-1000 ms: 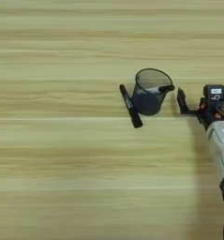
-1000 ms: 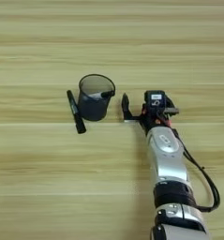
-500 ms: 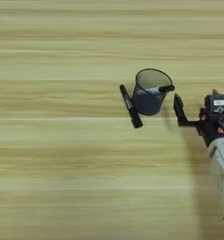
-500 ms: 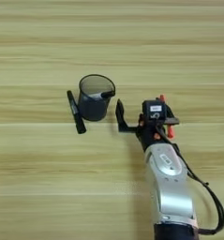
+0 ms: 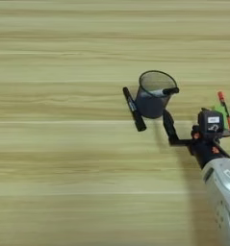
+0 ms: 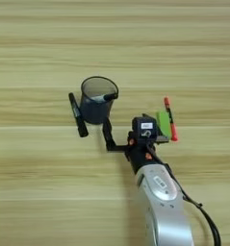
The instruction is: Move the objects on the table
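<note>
Right of pen cup [image 6: 97, 100] | pincer [image 6: 131, 132] open (holding nothing) | green block [image 6: 163, 126] just right

Office-like: wooden desk [image 5: 49, 158], pen cup [image 6: 98, 100], marker [image 6: 78, 115].

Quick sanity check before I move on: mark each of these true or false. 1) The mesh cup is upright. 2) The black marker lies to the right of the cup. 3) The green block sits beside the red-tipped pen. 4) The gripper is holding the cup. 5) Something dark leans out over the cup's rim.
1) True: the mesh cup stands upright on the table.
2) False: the black marker lies on the cup's left.
3) True: the green block sits just left of the red-tipped pen.
4) False: the right gripper is below the cup, gripping nothing.
5) True: a dark pen-like thing pokes over the rim.
</note>
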{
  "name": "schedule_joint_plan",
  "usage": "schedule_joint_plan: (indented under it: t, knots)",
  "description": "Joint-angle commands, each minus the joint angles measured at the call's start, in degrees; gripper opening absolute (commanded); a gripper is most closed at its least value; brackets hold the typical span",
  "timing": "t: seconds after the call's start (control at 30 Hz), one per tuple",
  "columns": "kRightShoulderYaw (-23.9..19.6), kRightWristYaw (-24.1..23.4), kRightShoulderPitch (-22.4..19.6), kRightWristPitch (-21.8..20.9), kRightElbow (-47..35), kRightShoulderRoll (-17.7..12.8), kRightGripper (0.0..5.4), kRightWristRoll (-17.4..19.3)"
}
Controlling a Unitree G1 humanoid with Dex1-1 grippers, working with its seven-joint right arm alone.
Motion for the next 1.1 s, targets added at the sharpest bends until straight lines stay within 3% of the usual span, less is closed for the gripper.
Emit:
schedule_joint_plan:
  t: [0.03, 0.23, 1.1]
  knots:
    - [2.17, 0.45, -1.90, -0.88, -2.59, 0.67, 5.38, 0.14]
    - [5.66, 0.83, -2.41, -0.76, -1.68, 1.96, 5.38, -0.26]
    - [8.44, 2.02, -7.59, -1.35, 9.39, 3.45, 5.38, -0.55]
